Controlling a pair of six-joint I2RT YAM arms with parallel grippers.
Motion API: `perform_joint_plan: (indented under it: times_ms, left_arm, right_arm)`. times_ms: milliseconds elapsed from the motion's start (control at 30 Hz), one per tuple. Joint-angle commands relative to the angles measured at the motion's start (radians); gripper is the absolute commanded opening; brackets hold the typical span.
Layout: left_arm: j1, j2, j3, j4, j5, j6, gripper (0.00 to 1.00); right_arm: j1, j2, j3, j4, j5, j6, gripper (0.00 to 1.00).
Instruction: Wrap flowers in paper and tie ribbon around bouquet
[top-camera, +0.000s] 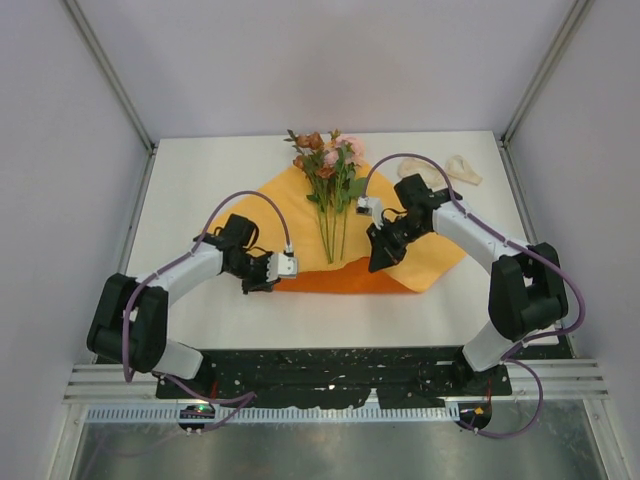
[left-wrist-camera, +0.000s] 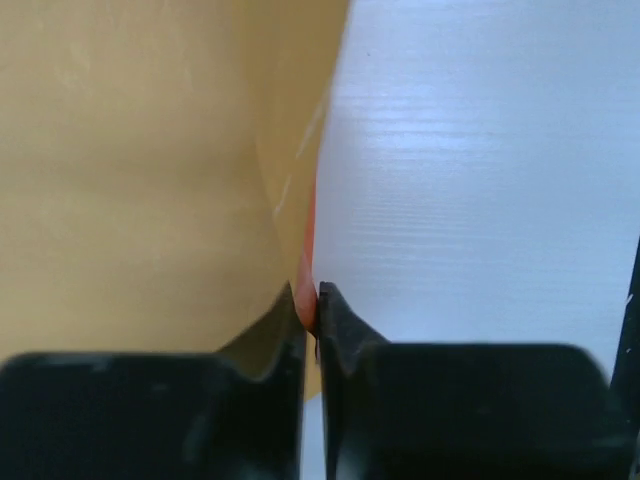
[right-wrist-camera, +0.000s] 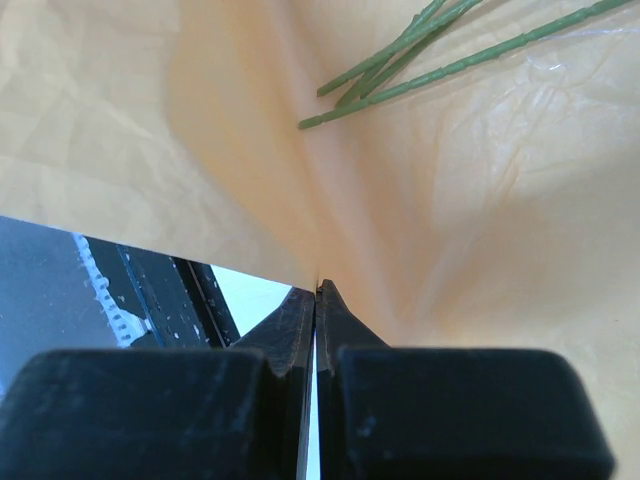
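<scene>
The orange paper (top-camera: 275, 200) lies spread across the middle of the white table (top-camera: 200, 170), its near edge folded up to show brighter orange. The flowers (top-camera: 328, 160) lie on it, blooms far and stems toward me. My left gripper (top-camera: 268, 285) is shut on the paper's near left edge (left-wrist-camera: 308, 300). My right gripper (top-camera: 380, 262) is shut on the paper's near right edge (right-wrist-camera: 318, 285) and holds it lifted, with the green stems (right-wrist-camera: 420, 60) beyond the fold. The cream ribbon (top-camera: 463, 169) lies bunched at the back right, off the paper.
Pale enclosure walls (top-camera: 70, 150) and metal corner posts close in the table on three sides. A black base plate (top-camera: 340, 365) runs along the near edge between the arm bases. Purple cables (top-camera: 250, 196) loop above both wrists.
</scene>
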Motion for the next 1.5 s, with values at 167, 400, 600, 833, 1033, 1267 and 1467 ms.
perform_joint_plan:
  times_ms: [167, 400, 600, 833, 1033, 1267, 1467]
  left_arm:
    - [-0.009, 0.036, 0.081, -0.131, -0.004, 0.098, 0.07]
    - [0.002, 0.129, 0.234, -0.24, 0.007, -0.052, 0.22]
    - [0.137, -0.028, 0.166, 0.064, 0.279, -0.607, 0.81]
    - [0.139, -0.11, 0.122, 0.338, 0.088, -1.092, 1.0]
    - [0.192, -0.227, 0.079, 0.424, -0.057, -1.416, 1.0]
    - [0.162, -0.016, 0.043, 0.633, 0.326, -1.736, 1.0]
    - [0.005, 0.08, -0.043, 0.876, 0.283, -1.858, 0.72]
  right_arm:
    - [-0.021, -0.001, -0.006, -0.004, 0.012, -0.024, 0.05]
    - [-0.019, 0.049, 0.032, 0.012, 0.0, -0.007, 0.05]
    - [-0.004, 0.126, 0.077, 0.043, 0.035, 0.024, 0.05]
    - [0.008, 0.187, 0.125, 0.118, 0.143, 0.091, 0.05]
    - [0.03, 0.247, 0.158, 0.131, 0.195, 0.109, 0.05]
    - [0.03, 0.307, 0.16, 0.144, 0.267, 0.1, 0.05]
    - [0.03, 0.338, 0.178, 0.158, 0.284, 0.114, 0.05]
